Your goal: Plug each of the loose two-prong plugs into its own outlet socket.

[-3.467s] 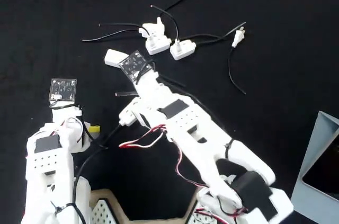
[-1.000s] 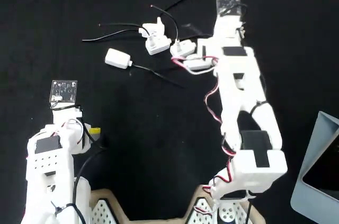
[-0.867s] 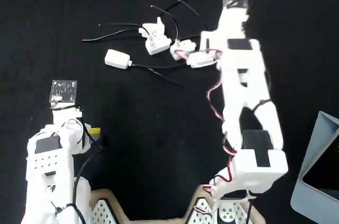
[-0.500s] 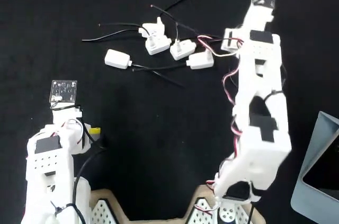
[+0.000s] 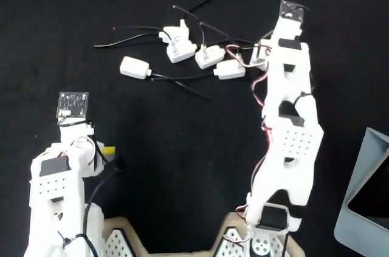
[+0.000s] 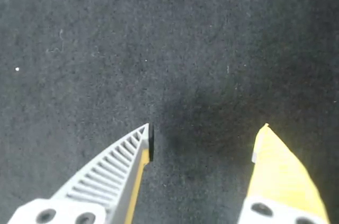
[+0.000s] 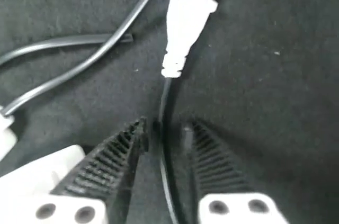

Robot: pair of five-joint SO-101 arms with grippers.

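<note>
Over on the far right side of the black worktop, the right arm is stretched out long. Its right gripper is down low on the cloth and only narrowly parted. A thin black cord runs straight through the gap between the two ribbed fingers. I can't say for certain whether they pinch it, since there looks to be a sliver of room on one side. The cord leads up to a white two-prong plug lying flat on the cloth just beyond the fingertips, not seated in anything.

To the left of that arm sit five white sockets. The nearest socket is just beside the arm. The two middle sockets and the rear socket follow close together. The outlying socket is a little apart, with black leads trailing off around them.

The left arm sits at the near left corner, well apart from all this. Its left gripper is spread wide over bare cloth, holding nothing.
</note>
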